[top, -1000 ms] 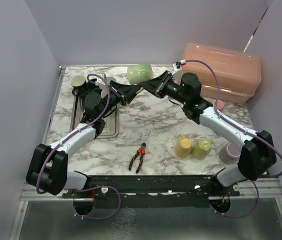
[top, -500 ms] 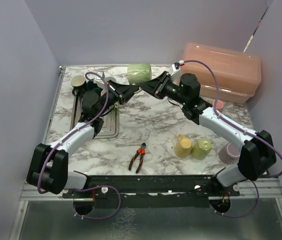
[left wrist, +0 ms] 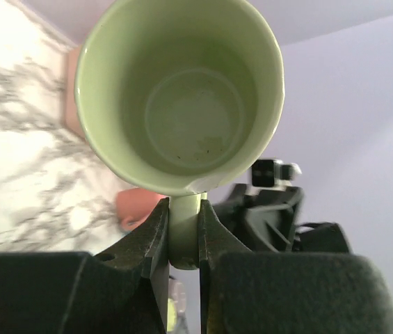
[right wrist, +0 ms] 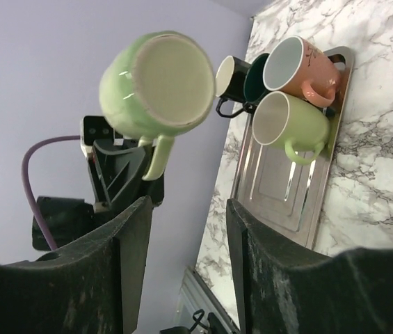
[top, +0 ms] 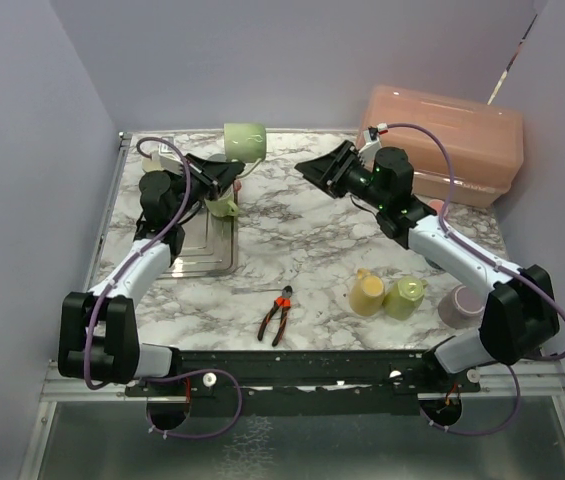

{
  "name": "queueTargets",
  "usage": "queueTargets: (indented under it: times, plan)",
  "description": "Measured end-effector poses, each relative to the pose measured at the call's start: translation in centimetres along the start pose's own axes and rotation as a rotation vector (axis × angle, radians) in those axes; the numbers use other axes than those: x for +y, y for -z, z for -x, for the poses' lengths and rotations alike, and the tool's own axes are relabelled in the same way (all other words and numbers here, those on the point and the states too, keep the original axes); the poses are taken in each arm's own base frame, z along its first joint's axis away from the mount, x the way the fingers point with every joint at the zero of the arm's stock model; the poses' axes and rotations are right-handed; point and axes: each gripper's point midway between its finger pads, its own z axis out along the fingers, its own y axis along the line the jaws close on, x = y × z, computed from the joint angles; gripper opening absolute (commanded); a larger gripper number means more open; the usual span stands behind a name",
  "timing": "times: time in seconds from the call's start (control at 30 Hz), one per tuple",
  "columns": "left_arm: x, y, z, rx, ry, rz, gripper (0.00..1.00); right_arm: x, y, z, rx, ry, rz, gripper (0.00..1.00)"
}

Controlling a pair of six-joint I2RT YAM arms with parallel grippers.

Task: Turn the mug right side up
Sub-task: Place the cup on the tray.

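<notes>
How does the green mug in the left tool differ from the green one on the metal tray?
The held light green ceramic mug hangs in the air, handle clamped in the left tool; the second light green mug sits ungripped on the silver metal tray. The held mug is tipped sideways; the second stands mouth up. Both look empty.

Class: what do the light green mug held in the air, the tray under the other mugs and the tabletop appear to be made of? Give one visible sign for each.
Light green mug: likely glazed ceramic; smooth, softly glossy, with a thick rim.
Tray: likely polished metal; mirror-like streaks of reflection.
Tabletop: marble-look surface, white with grey veins; whether real stone or printed laminate cannot be told.
</notes>
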Motion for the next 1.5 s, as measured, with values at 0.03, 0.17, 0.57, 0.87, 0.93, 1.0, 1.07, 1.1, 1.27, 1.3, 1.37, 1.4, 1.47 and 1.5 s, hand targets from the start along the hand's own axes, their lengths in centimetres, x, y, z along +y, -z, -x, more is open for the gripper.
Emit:
queueTargets:
  times: [0.03, 0.17, 0.57, 0.87, 0.93, 1.0, 1.07, 1.1, 1.27, 1.3, 1.37, 1.4, 1.47, 1.5]
  plan:
    - [0.7, 0.1, 0.4, -0.003, -0.016, 0.030, 0.00, 0.0, 0.1, 0.0, -0.001, 0.008, -0.002, 0.51]
    - [3.4, 0.6, 2.6, -0.012, -0.092, 0.185, 0.00, -0.2, 0.7, 0.2, -0.008, 0.047, -0.029, 0.51]
    - [8.0, 6.7, 8.6, -0.070, -0.454, 0.710, 0.00, -2.6, 1.5, 1.5, -0.042, 0.113, -0.139, 0.51]
    - [13.4, 13.5, 8.6, -0.052, -0.539, 1.064, 0.00, -3.7, 1.8, 1.6, -0.035, 0.108, -0.179, 0.51]
    - [14.5, 14.6, 8.3, -0.037, -0.547, 1.118, 0.00, -3.9, 1.9, 1.5, -0.030, 0.104, -0.186, 0.51]
    - [15.4, 15.3, 7.9, -0.018, -0.549, 1.147, 0.00, -4.0, 1.9, 1.4, -0.027, 0.102, -0.192, 0.51]
    - [16.2, 15.6, 7.6, -0.001, -0.548, 1.164, 0.00, -4.2, 1.9, 1.3, -0.023, 0.100, -0.197, 0.51]
    - [16.5, 15.6, 7.6, 0.006, -0.550, 1.170, 0.00, -4.3, 1.9, 1.2, -0.021, 0.099, -0.200, 0.51]
    - [19.1, 14.6, 7.4, 0.037, -0.570, 1.202, 0.00, -4.9, 1.7, 0.9, -0.011, 0.094, -0.215, 0.51]
    - [19.5, 14.3, 7.2, 0.044, -0.576, 1.199, 0.00, -5.0, 1.6, 0.9, -0.009, 0.093, -0.217, 0.51]
    - [20.1, 13.7, 6.9, 0.057, -0.589, 1.197, 0.00, -5.2, 1.6, 0.8, -0.006, 0.091, -0.221, 0.51]
    - [20.4, 13.4, 6.7, 0.062, -0.602, 1.196, 0.00, -5.3, 1.6, 0.8, -0.005, 0.091, -0.223, 0.51]
    - [20.7, 12.7, 6.5, 0.069, -0.635, 1.195, 0.00, -5.3, 1.6, 0.8, -0.004, 0.090, -0.226, 0.51]
    - [20.8, 12.4, 6.4, 0.066, -0.659, 1.198, 0.00, -5.3, 1.6, 0.7, -0.003, 0.090, -0.227, 0.51]
